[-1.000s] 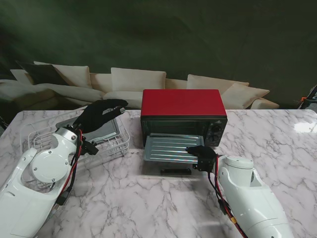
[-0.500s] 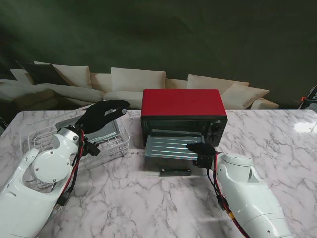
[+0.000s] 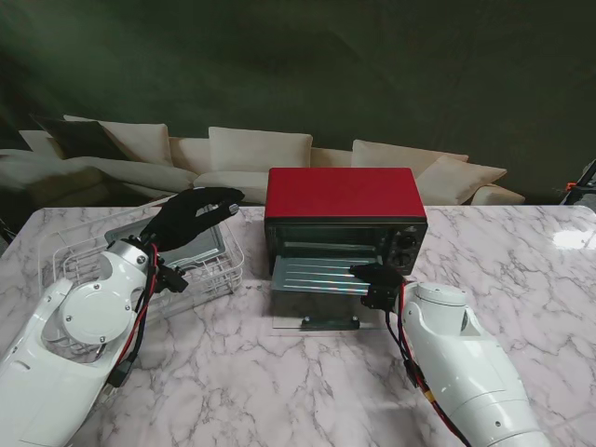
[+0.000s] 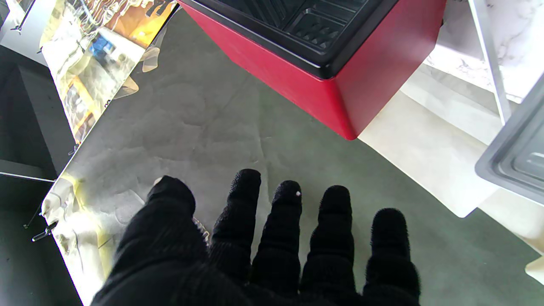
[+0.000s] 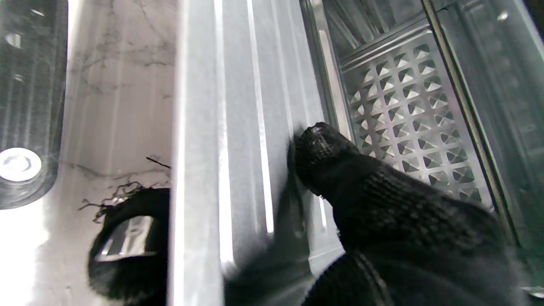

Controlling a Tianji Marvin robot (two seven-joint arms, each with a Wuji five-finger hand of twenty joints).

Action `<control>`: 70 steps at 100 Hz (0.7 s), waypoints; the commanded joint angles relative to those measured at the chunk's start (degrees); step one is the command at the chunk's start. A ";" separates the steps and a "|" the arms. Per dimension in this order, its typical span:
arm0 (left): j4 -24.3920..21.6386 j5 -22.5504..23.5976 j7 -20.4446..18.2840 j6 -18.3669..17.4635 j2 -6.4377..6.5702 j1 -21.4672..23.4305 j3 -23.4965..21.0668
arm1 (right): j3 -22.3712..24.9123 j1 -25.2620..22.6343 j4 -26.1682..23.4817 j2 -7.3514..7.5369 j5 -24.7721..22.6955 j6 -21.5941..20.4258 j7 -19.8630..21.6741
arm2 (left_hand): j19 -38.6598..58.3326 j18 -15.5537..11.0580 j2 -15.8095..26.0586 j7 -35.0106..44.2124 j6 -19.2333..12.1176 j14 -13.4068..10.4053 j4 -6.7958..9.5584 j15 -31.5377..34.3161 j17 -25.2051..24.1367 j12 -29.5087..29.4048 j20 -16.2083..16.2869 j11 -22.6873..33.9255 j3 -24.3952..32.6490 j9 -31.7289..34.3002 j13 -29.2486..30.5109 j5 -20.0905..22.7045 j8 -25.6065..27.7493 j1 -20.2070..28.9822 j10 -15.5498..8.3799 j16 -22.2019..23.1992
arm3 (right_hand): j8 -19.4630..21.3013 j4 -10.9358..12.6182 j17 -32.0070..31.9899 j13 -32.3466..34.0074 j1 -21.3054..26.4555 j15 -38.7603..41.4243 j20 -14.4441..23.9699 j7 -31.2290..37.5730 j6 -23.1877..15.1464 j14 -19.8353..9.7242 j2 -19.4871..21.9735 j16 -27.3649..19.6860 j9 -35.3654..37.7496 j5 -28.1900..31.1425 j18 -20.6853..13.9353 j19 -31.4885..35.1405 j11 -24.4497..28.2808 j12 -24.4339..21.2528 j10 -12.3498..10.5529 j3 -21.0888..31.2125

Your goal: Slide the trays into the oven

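Note:
The red oven stands mid-table with its glass door folded down toward me. A ridged silver tray lies partly inside the oven mouth. My right hand is shut on that tray's near right corner; in the right wrist view the thumb presses on top of the tray and the fingers curl under it. A second grey tray rests in the wire rack. My left hand hovers open over it, holding nothing; its spread fingers face the oven.
The white wire rack sits on the left of the marble table, close beside the oven. The oven's knobs are on its right front. A pale sofa runs behind the table's far edge.
My right hand has pushed the silver tray away from me, deeper into the oven, uncovering more of the lowered door. The left hand has barely moved.

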 commanded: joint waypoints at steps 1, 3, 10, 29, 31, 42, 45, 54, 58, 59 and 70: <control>-0.22 -0.03 -0.95 0.32 0.00 0.11 0.17 | 0.06 -0.05 0.99 -0.21 -0.28 -0.10 -0.55 | 0.75 0.90 2.24 0.16 -0.32 0.13 -0.33 0.59 -0.96 0.88 0.17 0.00 -1.78 1.08 0.97 1.51 0.45 -0.12 0.20 0.81 | 3.10 2.82 -2.34 4.74 6.73 4.73 0.62 3.48 -12.89 -2.31 6.98 2.24 -0.42 5.17 1.71 3.28 2.05 0.80 -1.47 5.07; -0.24 -0.04 -0.97 0.36 0.01 0.11 0.18 | 0.11 -0.08 0.93 -0.22 -0.21 -0.07 -0.58 | 0.75 0.91 2.29 0.13 -0.25 0.10 -0.32 0.59 -0.96 0.89 0.18 0.01 -1.76 1.12 0.97 1.43 0.44 -0.12 0.17 0.81 | 3.13 2.82 -2.39 4.70 6.74 4.73 0.62 3.49 -12.89 -2.31 7.01 2.24 -0.43 5.17 1.71 3.27 2.05 0.82 -1.45 5.06; -0.26 -0.04 -1.04 0.37 0.02 0.12 0.19 | 0.08 -0.22 0.66 -0.15 -0.69 0.11 -0.69 | 0.70 0.91 2.31 0.13 -0.23 0.14 -0.33 0.59 -1.01 0.89 0.16 0.00 -1.76 1.11 0.96 1.46 0.44 -0.14 0.14 0.81 | 3.23 2.82 -2.56 4.66 6.71 4.77 0.65 3.55 -13.04 -2.32 7.00 2.27 -0.47 5.20 1.70 3.25 2.06 0.84 -1.53 4.95; -0.16 -0.20 -1.07 0.44 0.00 -0.19 0.47 | 0.11 -0.19 0.47 -0.34 -1.01 0.67 -1.48 | 0.71 0.86 2.35 0.12 -0.29 0.06 -0.34 0.57 -0.95 0.89 0.18 -0.03 -1.80 1.07 0.94 1.42 0.43 -0.22 0.20 0.81 | 3.54 2.86 -2.81 4.46 6.80 4.83 0.73 3.79 -13.28 -2.31 6.99 2.31 -0.56 5.46 1.69 3.19 2.11 0.90 -1.56 4.89; -0.17 -0.19 -1.12 0.43 0.02 -0.21 0.50 | 0.05 -0.16 0.48 -0.33 -1.09 0.74 -1.44 | 0.71 0.86 2.34 0.12 -0.28 0.10 -0.34 0.58 -0.94 0.89 0.19 -0.04 -1.78 1.06 0.99 1.41 0.43 -0.20 0.20 0.82 | 3.59 2.85 -2.82 4.42 6.78 4.83 0.74 3.80 -13.38 -2.32 7.05 2.31 -0.58 5.43 1.69 3.19 2.13 0.92 -1.66 4.86; -0.19 -0.06 -1.46 0.46 0.10 -0.32 0.53 | 0.02 -0.30 0.13 -0.21 -1.35 0.79 -1.29 | 0.69 0.87 2.37 0.13 -0.27 0.10 -0.34 0.54 -0.96 0.88 0.19 -0.05 -1.76 1.05 0.93 1.44 0.44 -0.20 0.18 0.80 | 3.86 2.85 -2.93 4.31 6.79 4.85 0.79 3.97 -13.60 -2.41 7.17 2.31 -0.61 5.51 1.67 3.16 2.19 0.97 -1.79 4.78; -0.22 -0.09 -1.50 0.51 0.10 -0.34 0.53 | 0.05 -0.38 0.01 -0.13 -1.47 0.79 -1.10 | 0.67 0.87 2.33 0.12 -0.26 0.11 -0.35 0.54 -0.98 0.88 0.18 -0.05 -1.78 1.06 0.94 1.40 0.43 -0.21 0.17 0.80 | 3.95 2.85 -2.94 4.31 6.78 4.86 0.81 4.00 -13.77 -2.43 7.17 2.32 -0.65 5.52 1.66 3.15 2.19 0.98 -1.81 4.73; -0.33 -0.14 -1.53 0.63 0.09 -0.45 0.57 | 0.10 -0.56 -0.17 0.02 -1.88 0.83 -0.78 | 0.68 0.85 2.40 0.12 -0.31 0.10 -0.36 0.53 -0.94 0.87 0.19 -0.08 -1.80 1.00 0.91 1.43 0.43 -0.26 0.20 0.80 | 4.16 2.86 -3.09 4.29 6.80 4.87 0.85 4.11 -13.97 -2.44 7.24 2.31 -0.69 5.65 1.65 3.11 2.22 1.01 -1.86 4.68; -0.39 -0.11 -1.59 0.67 0.11 -0.52 0.62 | 0.14 -0.65 -0.25 0.08 -2.00 0.82 -0.60 | 0.67 0.89 2.33 0.11 -0.27 0.20 -0.36 0.55 -0.95 0.88 0.20 -0.07 -1.79 1.04 0.94 1.42 0.43 -0.22 0.27 0.81 | 4.29 2.86 -3.16 4.26 6.84 4.87 0.87 4.18 -14.00 -2.44 7.22 2.31 -0.79 5.74 1.63 3.10 2.22 1.04 -1.90 4.65; -0.40 -0.10 -1.60 0.69 0.11 -0.55 0.64 | 0.15 -0.67 -0.27 0.09 -2.03 0.82 -0.60 | 0.68 0.89 2.38 0.09 -0.25 0.17 -0.37 0.56 -0.94 0.87 0.20 -0.08 -1.80 1.03 0.96 1.36 0.42 -0.26 0.26 0.81 | 4.31 2.86 -3.16 4.26 6.85 4.87 0.88 4.19 -13.98 -2.44 7.21 2.31 -0.75 5.75 1.62 3.10 2.26 1.06 -1.91 4.65; -0.43 -0.04 -1.81 0.84 0.14 -0.86 0.93 | 0.31 -1.04 -0.73 0.24 -2.30 0.91 -0.38 | 0.68 0.89 2.40 0.13 -0.25 0.12 -0.37 0.54 -0.93 0.88 0.22 -0.07 -1.78 1.06 0.92 1.45 0.44 -0.27 0.16 0.80 | 4.49 2.88 -3.17 4.11 6.93 4.89 0.91 4.26 -13.99 -2.50 7.17 2.32 -0.78 5.93 1.60 3.09 2.30 1.12 -1.83 4.67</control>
